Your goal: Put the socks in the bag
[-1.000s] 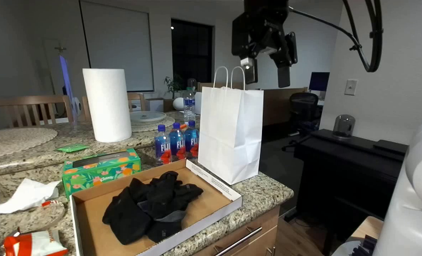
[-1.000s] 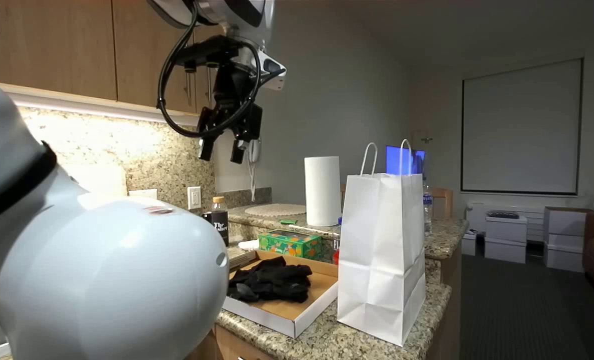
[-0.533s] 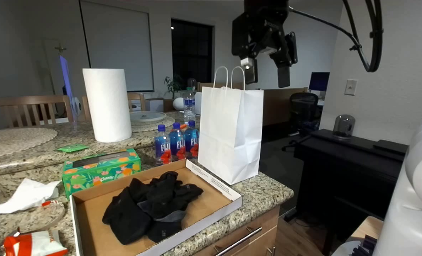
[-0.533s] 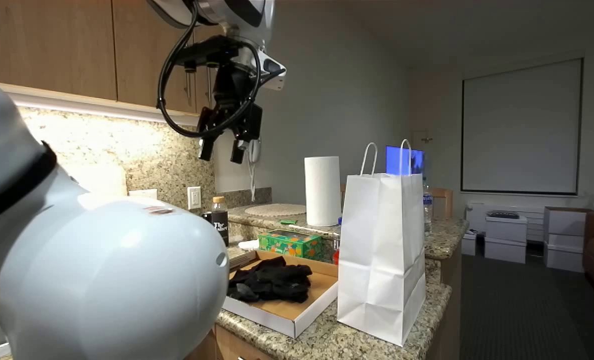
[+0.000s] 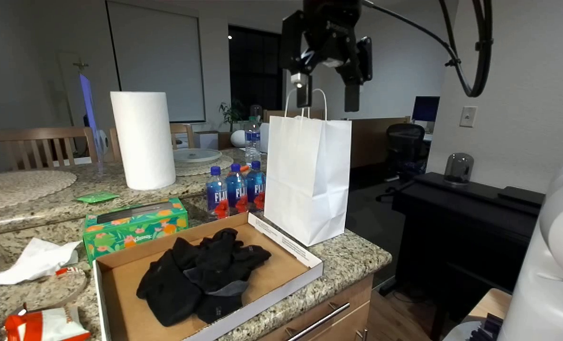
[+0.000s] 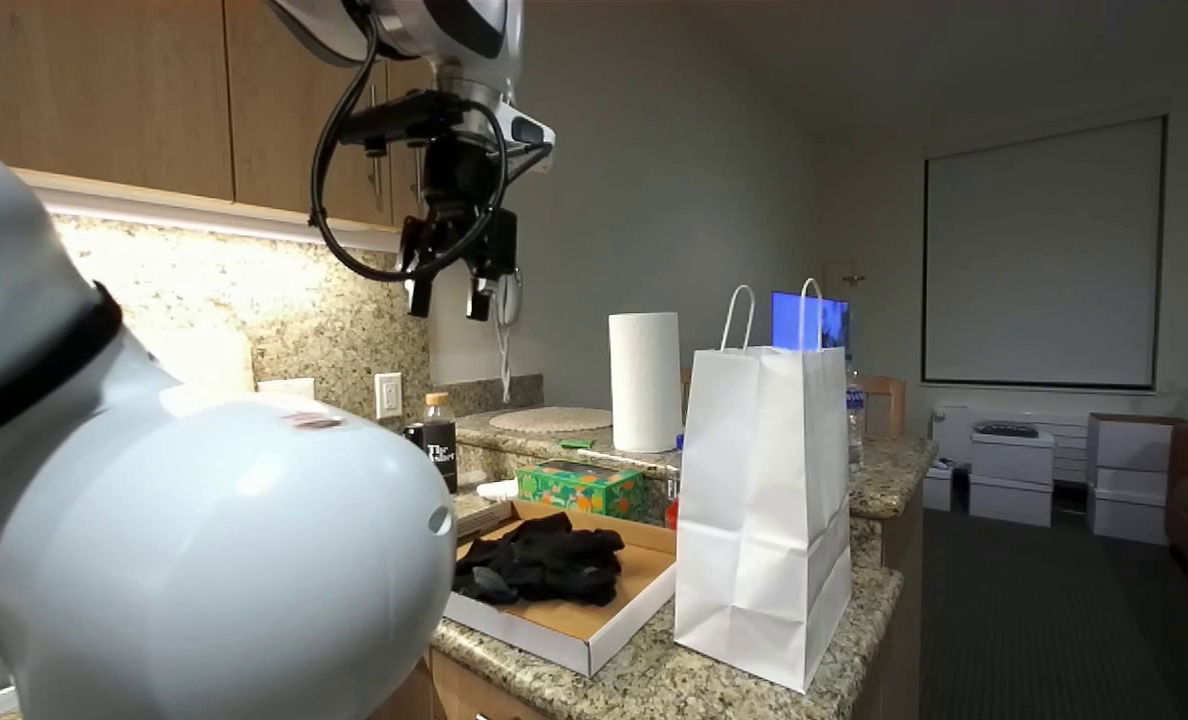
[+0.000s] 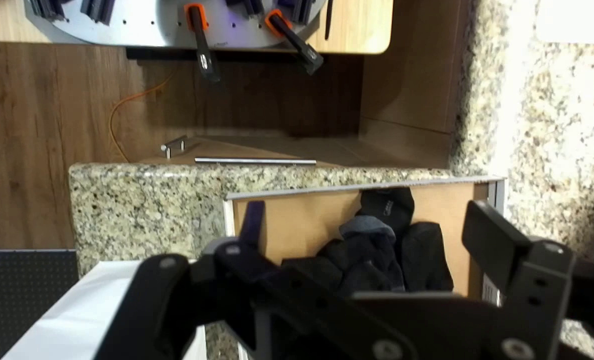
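A heap of several black socks, some with grey parts, lies in a shallow cardboard tray [image 5: 120,289]. The socks show in both exterior views [image 5: 172,289] [image 6: 544,560] and in the wrist view [image 7: 424,255]. A white paper bag with two upright handles stands beside the tray in both exterior views [image 5: 305,180] [image 6: 754,500]; part of it shows at the lower left of the wrist view [image 7: 72,310]. The bag's inside is hidden. My gripper [image 5: 328,99] is open and empty, high above the counter; it also shows in an exterior view [image 6: 448,298]. In the wrist view, its fingers [image 7: 492,245] stand wide apart over the tray.
Blue water bottles [image 5: 236,189] stand behind the tray near the bag. A green tissue box [image 5: 137,227] borders the tray's back. A paper towel roll [image 5: 144,142] stands on the raised ledge. The counter edge [image 5: 357,255] is close to the bag and tray.
My gripper held still at first, then shifted a short way left in one exterior view, staying open and high. The socks, tray and bag have not moved.
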`<state>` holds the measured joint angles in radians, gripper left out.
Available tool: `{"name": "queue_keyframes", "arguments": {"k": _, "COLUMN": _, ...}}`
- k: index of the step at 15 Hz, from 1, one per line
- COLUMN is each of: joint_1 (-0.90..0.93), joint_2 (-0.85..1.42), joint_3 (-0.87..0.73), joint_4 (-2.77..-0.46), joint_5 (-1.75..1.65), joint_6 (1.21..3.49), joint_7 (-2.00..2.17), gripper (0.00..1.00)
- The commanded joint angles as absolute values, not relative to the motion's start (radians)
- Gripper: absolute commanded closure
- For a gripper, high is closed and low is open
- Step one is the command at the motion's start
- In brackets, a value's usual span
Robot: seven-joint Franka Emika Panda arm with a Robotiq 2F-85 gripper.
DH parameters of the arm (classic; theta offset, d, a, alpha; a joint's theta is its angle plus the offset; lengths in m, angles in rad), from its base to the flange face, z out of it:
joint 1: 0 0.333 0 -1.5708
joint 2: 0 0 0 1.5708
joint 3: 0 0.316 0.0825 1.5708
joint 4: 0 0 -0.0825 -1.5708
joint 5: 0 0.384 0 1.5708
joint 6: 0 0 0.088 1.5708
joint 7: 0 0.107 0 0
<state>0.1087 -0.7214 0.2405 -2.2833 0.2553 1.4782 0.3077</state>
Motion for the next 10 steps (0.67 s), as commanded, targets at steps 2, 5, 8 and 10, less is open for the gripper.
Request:
{"name": "queue_keyframes", "arguments": {"k": 2, "joint_1": 0.08, "joint_2": -0.634, "joint_3": 0.362, "joint_4": -2.263, "joint_5": 0.254, "joint_6": 1.755, "joint_7": 0.444, "gripper": 0.0}}
{"name": "queue_keyframes", "arguments": {"k": 5, "joint_1": 0.051, "joint_2": -0.543, "joint_3": 0.432, "joint_4": -2.245, "joint_5": 0.18, "joint_6": 1.957, "joint_7": 0.568, "gripper": 0.0}}
{"name": "queue_keyframes", "arguments": {"k": 8, "joint_1": 0.093, "joint_2": -0.554, "joint_3": 0.402, "joint_4": -2.264, "joint_5": 0.182, "joint_6": 1.947, "joint_7": 0.552, "gripper": 0.0}}
{"name": "queue_keyframes", "arguments": {"k": 10, "joint_1": 0.089, "joint_2": -0.536, "joint_3": 0.402, "joint_4": -2.257, "joint_5": 0.176, "joint_6": 1.952, "joint_7": 0.555, "gripper": 0.0}}
